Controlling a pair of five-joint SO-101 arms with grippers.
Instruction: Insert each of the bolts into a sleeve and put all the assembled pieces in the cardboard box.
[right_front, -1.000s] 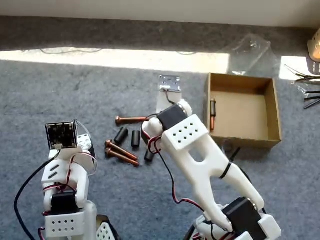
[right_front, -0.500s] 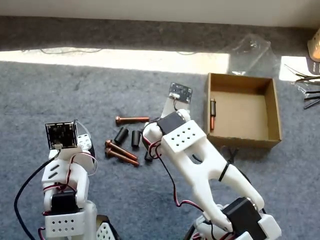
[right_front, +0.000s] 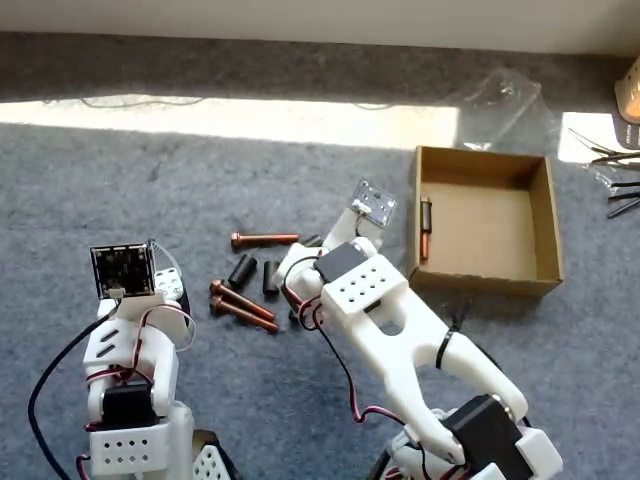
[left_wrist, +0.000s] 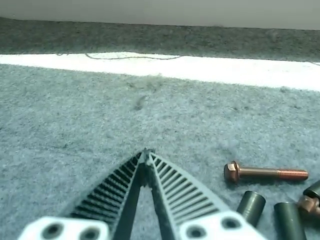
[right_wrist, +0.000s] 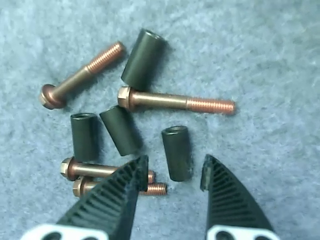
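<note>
Partly inside the parted right claw (right_wrist: 174, 170) lies one sleeve (right_wrist: 176, 149)

We see a hard band of sunlight (right_front: 230, 118) across the far side of the grey carpet (right_front: 120, 190), glaring almost white, with a second bright patch (right_front: 585, 135) past the cardboard box (right_front: 485, 283). Everything nearer lies in soft, even shade; the bolts (right_wrist: 175, 101) throw only faint shadows and shine dully

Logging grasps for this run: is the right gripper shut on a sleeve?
No, the right gripper is open, and the sleeve nearest it lies free on the carpet.
</note>
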